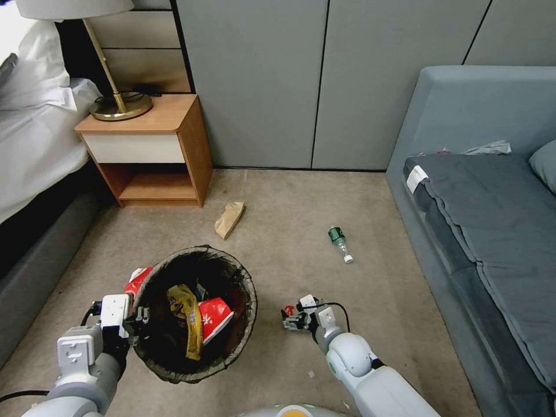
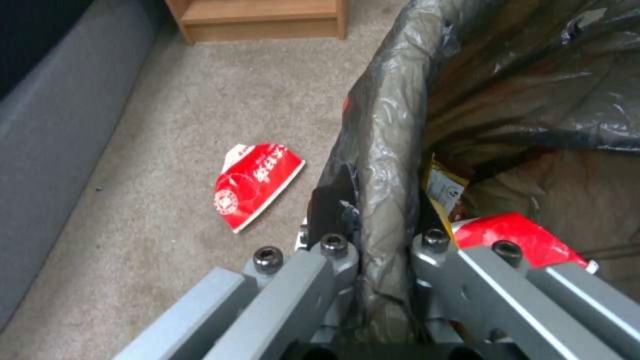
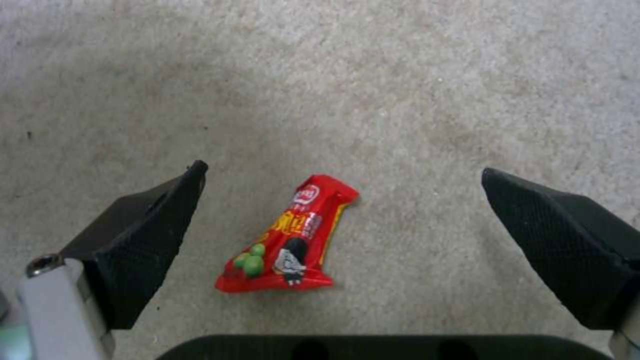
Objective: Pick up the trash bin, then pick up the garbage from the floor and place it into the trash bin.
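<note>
The trash bin (image 1: 249, 298), lined with a dark bag, stands on the carpet with a yellow wrapper (image 1: 188, 324) and a red-and-white carton (image 1: 215, 315) inside. My left gripper (image 1: 138, 319) is shut on the bin's left rim; the left wrist view shows the left gripper (image 2: 383, 243) clamping the bagged rim of the bin (image 2: 393, 125). My right gripper (image 3: 343, 170) hangs open low over a small red snack packet (image 3: 290, 240) lying between its fingers; in the head view the right gripper (image 1: 291, 319) is just right of the bin. More garbage lies loose: a red carton (image 2: 257, 182), a brown paper scrap (image 1: 229, 219), a green bottle (image 1: 340, 242).
A wooden nightstand (image 1: 153, 150) with a brass lamp (image 1: 119, 104) stands at the back left beside the bed (image 1: 35, 139). A grey sofa (image 1: 486, 220) runs along the right. Grey wall panels (image 1: 289, 87) close the back. Open carpet lies between.
</note>
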### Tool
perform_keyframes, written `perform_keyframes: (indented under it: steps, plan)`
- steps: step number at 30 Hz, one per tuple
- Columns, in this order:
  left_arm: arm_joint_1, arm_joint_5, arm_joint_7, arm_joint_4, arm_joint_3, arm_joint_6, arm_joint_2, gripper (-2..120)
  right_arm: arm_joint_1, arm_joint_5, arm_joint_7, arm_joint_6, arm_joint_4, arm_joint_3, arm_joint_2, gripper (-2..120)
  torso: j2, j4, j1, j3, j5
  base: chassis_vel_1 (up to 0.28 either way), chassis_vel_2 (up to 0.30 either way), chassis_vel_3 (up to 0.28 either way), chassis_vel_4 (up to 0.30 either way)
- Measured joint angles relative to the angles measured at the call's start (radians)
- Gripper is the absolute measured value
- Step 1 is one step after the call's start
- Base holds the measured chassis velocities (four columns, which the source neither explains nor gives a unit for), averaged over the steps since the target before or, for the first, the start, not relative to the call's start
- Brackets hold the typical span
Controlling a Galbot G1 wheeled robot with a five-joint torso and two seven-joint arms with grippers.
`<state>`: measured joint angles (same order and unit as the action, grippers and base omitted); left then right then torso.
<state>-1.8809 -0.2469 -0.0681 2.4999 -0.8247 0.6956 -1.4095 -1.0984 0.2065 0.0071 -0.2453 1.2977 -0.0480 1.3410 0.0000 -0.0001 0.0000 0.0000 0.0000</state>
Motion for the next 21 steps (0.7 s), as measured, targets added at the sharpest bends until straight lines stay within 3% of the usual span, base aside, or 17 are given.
perform_keyframes:
  steps: [21]
  plan:
    - [0.000,0.002,0.001,0.000,0.001,0.000,0.000,1,0.007,-0.048,-0.002,0.016,-0.067,-0.022,0.039,100,0.000,0.0000,0.000,0.000,0.0000,0.000,0.000,0.000,0.000]
